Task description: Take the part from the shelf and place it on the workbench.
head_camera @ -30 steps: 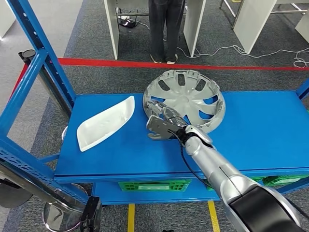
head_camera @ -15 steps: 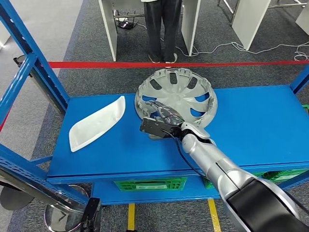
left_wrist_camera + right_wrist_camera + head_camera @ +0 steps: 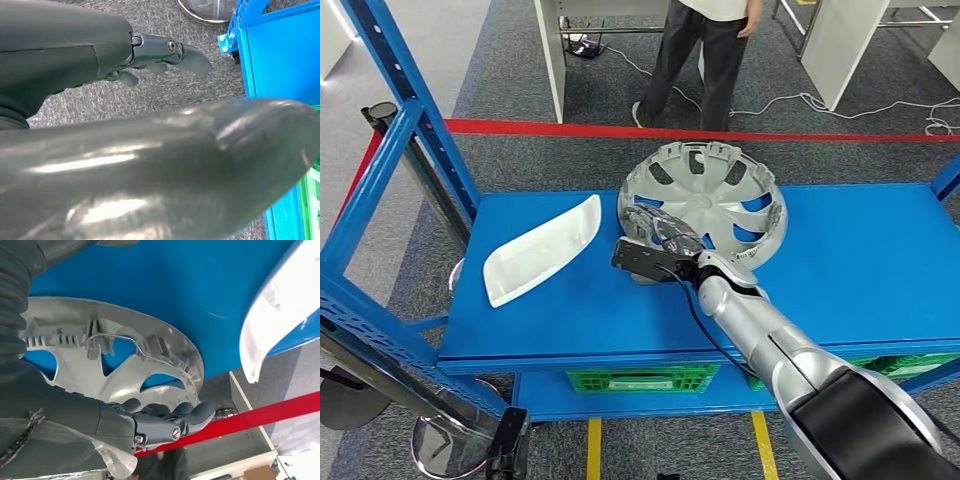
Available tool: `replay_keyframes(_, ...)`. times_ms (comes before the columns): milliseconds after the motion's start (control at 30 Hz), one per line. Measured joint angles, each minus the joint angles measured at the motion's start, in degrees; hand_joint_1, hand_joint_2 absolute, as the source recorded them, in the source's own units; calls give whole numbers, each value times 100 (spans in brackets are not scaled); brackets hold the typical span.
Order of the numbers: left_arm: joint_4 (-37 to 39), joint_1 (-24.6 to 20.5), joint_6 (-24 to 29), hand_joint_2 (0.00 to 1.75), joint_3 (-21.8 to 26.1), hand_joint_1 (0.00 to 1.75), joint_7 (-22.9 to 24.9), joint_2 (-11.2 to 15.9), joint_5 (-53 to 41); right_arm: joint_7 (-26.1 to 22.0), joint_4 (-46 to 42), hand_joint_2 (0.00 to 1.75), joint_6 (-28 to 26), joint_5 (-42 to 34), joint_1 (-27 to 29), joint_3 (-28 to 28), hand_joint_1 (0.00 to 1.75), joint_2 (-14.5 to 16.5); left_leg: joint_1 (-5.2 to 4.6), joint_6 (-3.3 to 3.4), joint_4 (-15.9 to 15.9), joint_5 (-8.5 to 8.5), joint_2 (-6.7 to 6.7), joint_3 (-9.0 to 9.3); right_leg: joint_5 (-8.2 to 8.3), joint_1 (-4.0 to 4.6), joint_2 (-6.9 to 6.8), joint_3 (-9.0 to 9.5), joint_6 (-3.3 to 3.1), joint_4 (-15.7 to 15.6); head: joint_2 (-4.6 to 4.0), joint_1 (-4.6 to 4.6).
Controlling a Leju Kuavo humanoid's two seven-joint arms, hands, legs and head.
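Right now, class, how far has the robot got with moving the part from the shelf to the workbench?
Done: the right hand has reached the round silver wheel cover and closes on its rim. In hand: that grip. Left: the cover is tilted on the blue shelf, not yet carried off.

1. We see even, bright indoor light in the head view, falling from above; the blue shelf [image 3: 848, 270] shows only soft, faint shadows.
2. We note a gentle sheen on the silver wheel cover [image 3: 705, 200] and pale highlights along the right arm [image 3: 765, 335].
3. In the left wrist view, the left hand [image 3: 166, 50] is fairly sharp, while a large grey shape close to the lens is blurred and streaked with glare.
4. In the right wrist view, the white part [image 3: 279, 315] is nearly blown out; the right hand [image 3: 166, 422] looks dark and shaded.
5. We find the head view's edges slightly bowed.
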Motion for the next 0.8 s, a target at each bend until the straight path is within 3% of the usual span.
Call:
replay_keyframes(67, -1, -3, 0, 0, 1, 0, 0, -3, 0, -2, 3, 175, -3, 0, -16, 3, 0, -1, -7, -18, 5, -8, -3, 6, 353, 9, -6, 423, -38, -809, 0, -2)
replay_keyframes(133, -1, -4, 0, 0, -1, 0, 0, -4, 0, -3, 3, 175, -7, 0, -35, 4, 0, -1, -22, -62, 21, -6, -2, -18, 470, 29, -5, 694, -63, -1320, 0, -8)
replay_keyframes(233, -1, 3, 0, 0, -1, 0, 0, -7, 0, -3, 8, 175, -10, 5, -34, 4, 0, -9, -18, -139, 32, -3, 0, -45, 470, 37, 6, 722, -110, -1396, 0, -6)
replay_keyframes(300, -2, -2, 1, 0, -1, 0, 0, -5, -1, 5, 9, 175, -22, 14, -47, 4, 0, -10, -12, -193, 226, -160, -2, -121, 494, 10, 3, 736, -165, -1427, 0, -22)
replay_keyframes(400, -2, 7, 9, 0, -1, 0, 0, -3, -7, 76, 10, 175, -85, 49, -59, 4, 0, -10, 6, -263, 1232, -663, -2, -554, 496, 1, -1, 744, -205, -1439, 0, -41)
replay_keyframes(433, -2, 16, 14, 0, -1, 0, 1, -2, -12, 116, 11, 175, -113, 73, -58, 4, 0, -10, 9, -277, 1509, -740, -2, -676, 495, 2, 1, 745, -207, -1438, 0, -39)
replay_keyframes(467, -2, 25, 22, 0, 0, 0, 3, -2, -24, 168, 12, 175, -143, 107, -57, 4, 0, -11, 11, -283, 1593, -707, -2, -712, 493, 2, 5, 748, -208, -1436, 0, -40)
replay_keyframes(500, -3, 30, 28, 0, 2, 0, 8, -2, -39, 231, 13, 175, -185, 160, -59, 4, 0, -11, 12, -282, 1444, -564, -2, -643, 492, 2, 11, 755, -206, -1435, 0, -40)
replay_keyframes(600, -10, 35, 39, 0, 13, 0, 38, -2, -99, 480, 15, 175, -342, 391, -86, 5, 0, -18, 7, -242, 379, -36, -4, -146, 477, 14, 27, 772, -176, -1424, 0, -37)
replay_keyframes(667, -25, 48, 45, 0, 19, 0, 64, -3, -132, 651, 22, 175, -399, 525, -111, 7, 0, -35, -9, -198, 62, -3, -7, -13, 483, 35, 33, 744, -131, -1420, 0, -33)
replay_keyframes(733, -58, 90, 70, 0, 41, 0, 90, -4, -144, 875, 39, 175, -385, 596, -121, 9, 0, -77, -11, -137, 11, -11, -7, -13, 489, 37, 32, 719, -71, -1428, 0, -31)
replay_keyframes(800, -117, 143, 122, 0, 90, 0, 105, -5, -144, 1116, 65, 175, -334, 611, -128, 7, 0, -168, 5, -62, -24, 14, -6, -3, 371, 27, 27, 627, -14, -1276, 0, -20)
